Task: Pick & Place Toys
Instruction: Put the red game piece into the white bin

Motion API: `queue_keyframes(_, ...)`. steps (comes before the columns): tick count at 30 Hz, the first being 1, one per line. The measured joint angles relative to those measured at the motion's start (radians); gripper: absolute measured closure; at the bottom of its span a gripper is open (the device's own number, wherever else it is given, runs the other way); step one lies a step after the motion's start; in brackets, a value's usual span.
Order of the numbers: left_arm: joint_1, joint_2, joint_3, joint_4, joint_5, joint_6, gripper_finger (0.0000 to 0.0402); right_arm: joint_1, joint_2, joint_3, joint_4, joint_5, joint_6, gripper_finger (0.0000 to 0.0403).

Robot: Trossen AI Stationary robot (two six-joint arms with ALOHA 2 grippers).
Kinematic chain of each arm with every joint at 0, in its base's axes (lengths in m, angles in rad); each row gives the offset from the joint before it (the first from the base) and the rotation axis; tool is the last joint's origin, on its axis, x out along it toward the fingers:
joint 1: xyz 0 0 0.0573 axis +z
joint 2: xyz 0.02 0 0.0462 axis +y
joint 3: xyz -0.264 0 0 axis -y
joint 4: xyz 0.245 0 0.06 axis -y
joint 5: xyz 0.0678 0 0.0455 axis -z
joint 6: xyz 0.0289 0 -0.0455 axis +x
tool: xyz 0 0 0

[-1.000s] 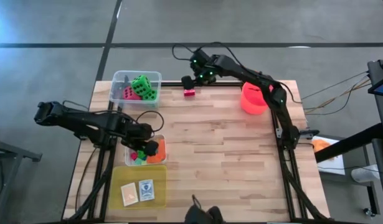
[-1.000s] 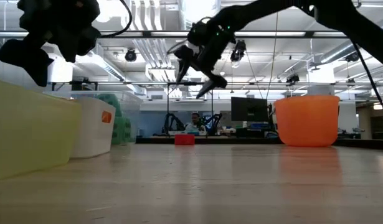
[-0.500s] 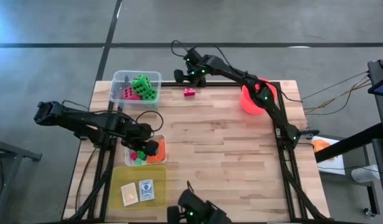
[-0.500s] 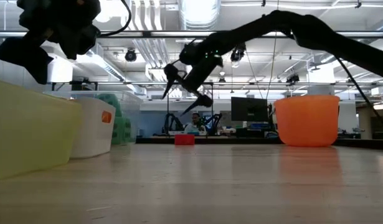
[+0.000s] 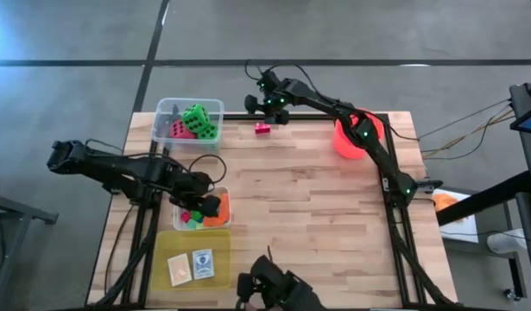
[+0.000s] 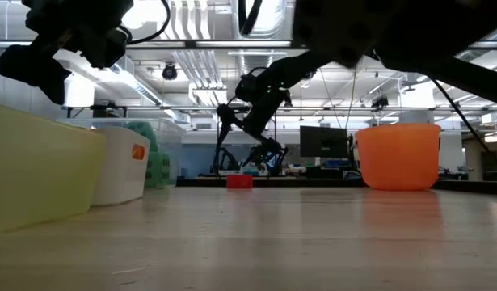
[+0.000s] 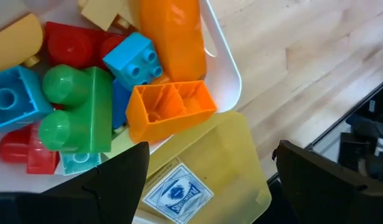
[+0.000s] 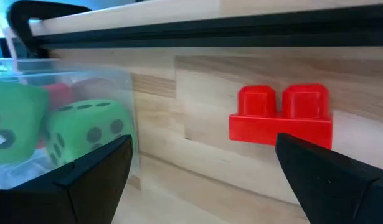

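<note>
light: bright, even, from ceiling strips | shadows: soft | glare: blue, high view's corner | blur: mild

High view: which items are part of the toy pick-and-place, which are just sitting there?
Job items:
- red block, loose near the table's far edge
- right claw, open, beside that block
- dice in the far clear tub
- blocks in the middle tub, left claw open above them
- cards in the yellow tub

Just there:
- orange bucket

no readable text, card (image 7: 177, 192) shows only a blue emblem
</note>
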Motion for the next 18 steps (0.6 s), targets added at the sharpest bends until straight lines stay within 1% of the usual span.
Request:
queue_keyframes(9, -0.002, 0.0, 0.0, 0.01, 0.004, -0.019, 0.0063, -0.004, 0.036, 0.0, -0.045, 0.011, 0.056, 0.0014)
queue_keyframes(14, -0.003, 0.0, 0.0, 0.012, 0.005, -0.019, 0.0063, -0.003, 0.035, 0.002, -0.165, -0.009, 0.015, 0.0015)
queue_keyframes(18, -0.003, 0.0, 0.0, 0.013, 0.004, -0.018, 0.0063, 0.014, 0.01, -0.001, -0.281, -0.022, -0.05, 0.0014)
